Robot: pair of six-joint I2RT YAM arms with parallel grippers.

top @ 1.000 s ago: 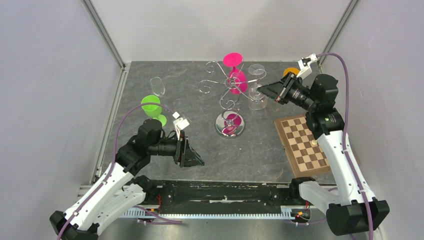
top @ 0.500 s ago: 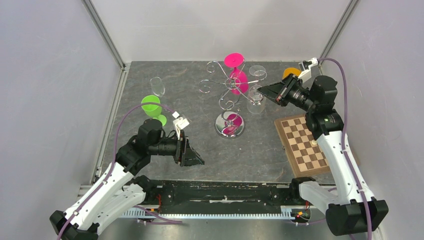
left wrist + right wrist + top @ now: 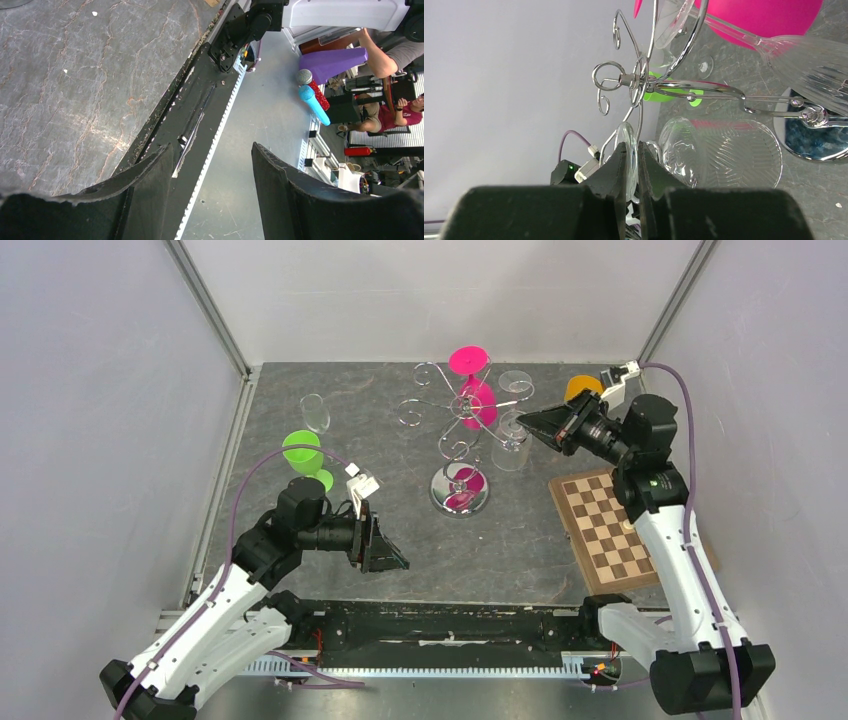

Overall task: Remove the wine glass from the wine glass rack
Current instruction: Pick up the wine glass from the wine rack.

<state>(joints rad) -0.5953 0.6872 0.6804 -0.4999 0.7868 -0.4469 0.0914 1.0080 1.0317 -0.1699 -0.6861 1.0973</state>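
Hanging at the right of the wine glass rack [image 3: 446, 496], the clear wine glass [image 3: 511, 447] has its thin foot pinched in the right gripper [image 3: 633, 154]. It is probably light, slick and brittle. The left gripper [image 3: 212, 167] gapes empty.

Orange object [image 3: 580, 388] at table [image 3: 500, 540] far right corner half hidden behind right arm [image 3: 660, 510]; wine glass rack [image 3: 811, 145] base cropped by right wrist view's edge.

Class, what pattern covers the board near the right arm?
Brown and cream checks on the board; top view.
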